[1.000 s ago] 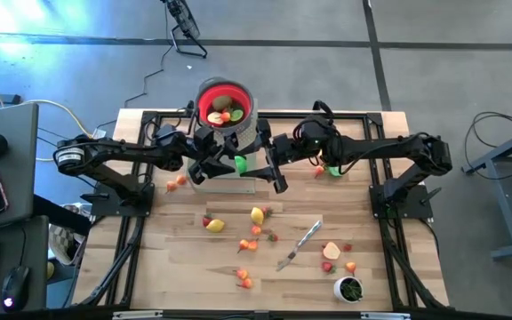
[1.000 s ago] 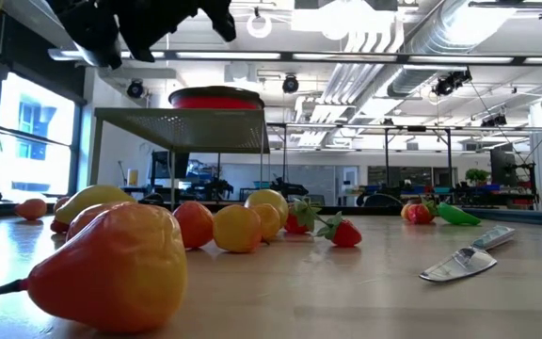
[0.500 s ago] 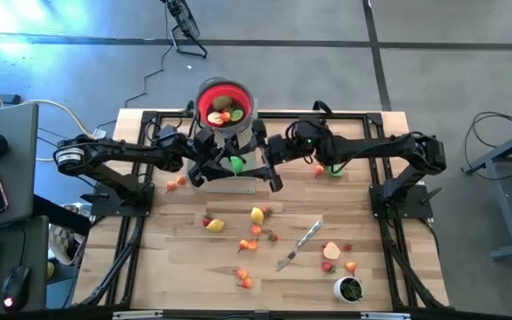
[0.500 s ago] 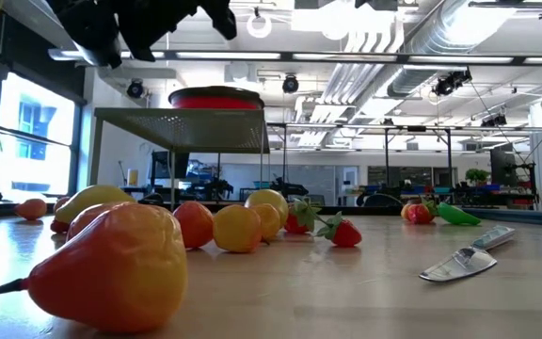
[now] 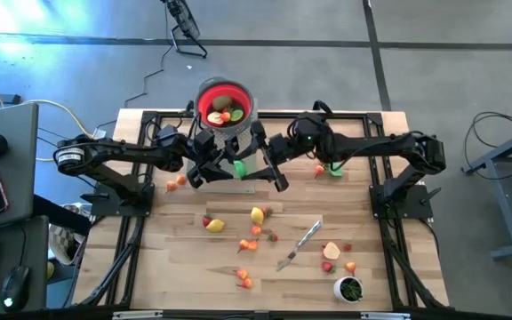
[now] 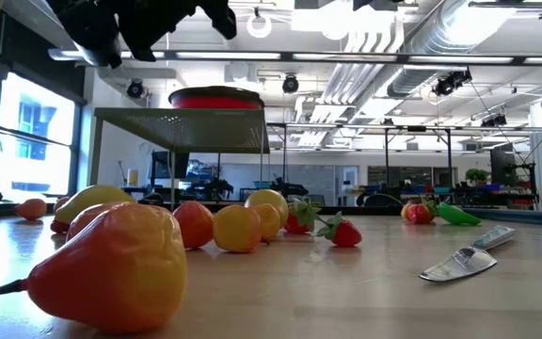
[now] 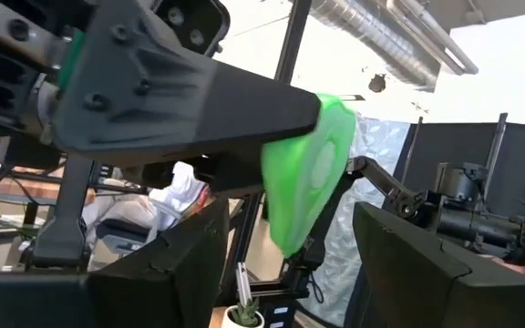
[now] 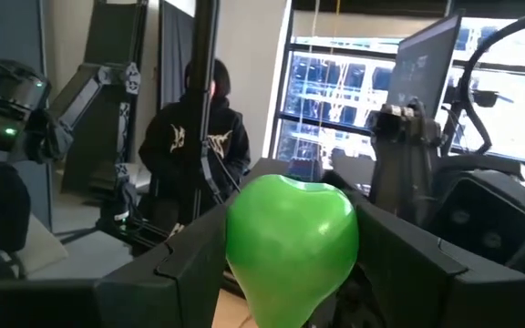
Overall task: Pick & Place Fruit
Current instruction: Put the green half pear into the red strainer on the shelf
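Observation:
A green fruit piece [image 5: 237, 165] hangs above the table, just on the near side of the red bowl [image 5: 225, 105], which stands on a grey stand [image 6: 182, 127] and holds a few fruit. My right gripper [image 8: 290, 251] is shut on this piece. My left gripper [image 7: 290, 241] faces it from the table's left and is open. Its fingertips stand on either side of the piece's lower end [image 7: 285, 232] without plainly touching it. Several more fruit [image 5: 257, 214] lie on the wooden table. My right gripper pinches the green piece between its two fingers, on its two opposite sides [image 8: 237, 239]. The fingers come about level from the table's right. The piece is lifted clear of the table, its broad notched end [image 8: 290, 193] sticking out past the fingertips.
A silver knife [image 5: 302, 242] lies right of the middle. A small white cup [image 5: 349, 288] stands at the near right, with fruit around it. Another green piece and a red one [image 5: 332, 170] lie under the right arm. A large pear [image 6: 111, 268] fills the low view's foreground.
My right arm has hardly moved. The green piece stays where it was between the two grippers. Neither gripper's gap has changed.

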Available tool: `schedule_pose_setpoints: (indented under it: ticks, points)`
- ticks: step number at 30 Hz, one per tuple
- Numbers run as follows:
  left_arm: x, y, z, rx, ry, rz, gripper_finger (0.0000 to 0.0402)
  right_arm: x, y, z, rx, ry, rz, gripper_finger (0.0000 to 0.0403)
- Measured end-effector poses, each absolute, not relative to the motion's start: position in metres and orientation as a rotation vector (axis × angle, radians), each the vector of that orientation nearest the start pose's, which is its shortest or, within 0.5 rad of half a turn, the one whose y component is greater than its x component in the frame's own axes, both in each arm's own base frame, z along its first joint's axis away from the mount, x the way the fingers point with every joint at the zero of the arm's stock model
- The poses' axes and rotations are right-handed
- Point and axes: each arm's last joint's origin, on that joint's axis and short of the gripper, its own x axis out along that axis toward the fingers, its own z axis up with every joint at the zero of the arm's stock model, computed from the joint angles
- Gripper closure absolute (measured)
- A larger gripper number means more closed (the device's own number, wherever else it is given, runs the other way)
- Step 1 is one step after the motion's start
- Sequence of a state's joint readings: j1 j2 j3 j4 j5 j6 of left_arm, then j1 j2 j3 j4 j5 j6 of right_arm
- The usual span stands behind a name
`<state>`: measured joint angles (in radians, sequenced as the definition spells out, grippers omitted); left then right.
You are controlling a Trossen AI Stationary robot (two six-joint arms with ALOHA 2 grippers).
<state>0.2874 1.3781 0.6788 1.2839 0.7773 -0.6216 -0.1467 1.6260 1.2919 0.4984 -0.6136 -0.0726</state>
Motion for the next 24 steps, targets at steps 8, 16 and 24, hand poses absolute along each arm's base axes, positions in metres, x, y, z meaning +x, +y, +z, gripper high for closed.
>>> schedule_pose_setpoints:
  ticks: [8, 16, 24]
  points:
    - [0.2640, 0.0570, 0.2995, -0.290, -0.341, -0.606, 0.0174, 0.3744, -0.0387, 0.3578, -0.149, -0.169, 0.458, 0.0183]
    - [0.2640, 0.0569, 0.2996, -0.307, -0.336, -0.609, 0.0174, 0.3745, -0.0380, 0.3558, -0.211, -0.170, 0.479, 0.0183]
    - [0.2642, 0.0576, 0.3000, -0.316, -0.348, -0.586, 0.0174, 0.3746, -0.0383, 0.3556, -0.227, -0.171, 0.468, 0.0183]
